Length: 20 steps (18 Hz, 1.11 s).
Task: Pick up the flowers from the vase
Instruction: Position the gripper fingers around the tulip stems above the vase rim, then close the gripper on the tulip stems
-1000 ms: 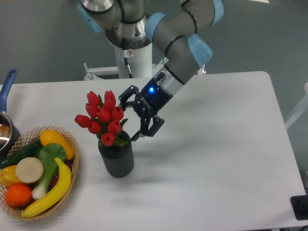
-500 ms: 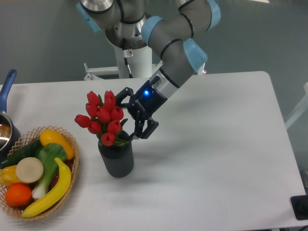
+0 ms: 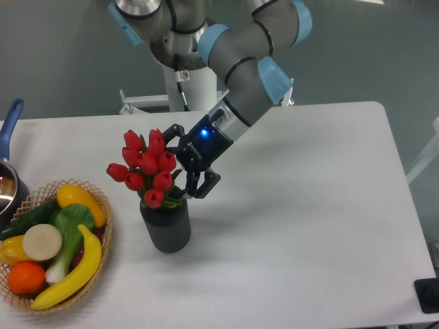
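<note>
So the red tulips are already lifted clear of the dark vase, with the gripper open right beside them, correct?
Not quite. The camera view shows the red tulips in the dark vase, not lifted clear. The rest holds: the gripper is open right beside them, at their right side.

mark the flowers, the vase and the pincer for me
flowers [image 3: 152,168]: fixed camera, on a red bud mid-bunch.
vase [image 3: 167,229]: fixed camera, on its dark ribbed side wall.
pincer [image 3: 180,164]: fixed camera, midway between its fingertips, right beside the bunch.
</note>
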Tool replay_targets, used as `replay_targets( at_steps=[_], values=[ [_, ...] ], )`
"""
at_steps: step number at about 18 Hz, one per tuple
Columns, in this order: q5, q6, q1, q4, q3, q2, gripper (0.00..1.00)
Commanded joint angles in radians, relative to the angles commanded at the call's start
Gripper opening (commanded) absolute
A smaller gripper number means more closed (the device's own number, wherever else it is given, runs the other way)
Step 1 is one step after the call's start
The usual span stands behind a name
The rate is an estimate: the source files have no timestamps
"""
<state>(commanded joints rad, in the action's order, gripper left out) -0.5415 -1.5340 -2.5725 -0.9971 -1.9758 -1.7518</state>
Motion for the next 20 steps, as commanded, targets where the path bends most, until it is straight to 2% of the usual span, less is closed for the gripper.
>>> replay_targets(
  at_steps=[4,7,13,14,17,20],
  values=[
    [0.0,-0.009,0.002,0.005,-0.002,-0.005,1.0],
    [0.011,-0.003,0.006,0.064,-0.002,-0.025,1.0],
    [0.014,0.0,0.012,0.069,-0.003,-0.025,1.0],
    [0.014,0.0,0.012,0.069,-0.003,-0.025,0.98],
    [0.017,0.0,0.011,0.071,-0.005,-0.021,0.74],
    [0.017,0.0,0.011,0.072,-0.006,-0.022,0.62]
  ],
)
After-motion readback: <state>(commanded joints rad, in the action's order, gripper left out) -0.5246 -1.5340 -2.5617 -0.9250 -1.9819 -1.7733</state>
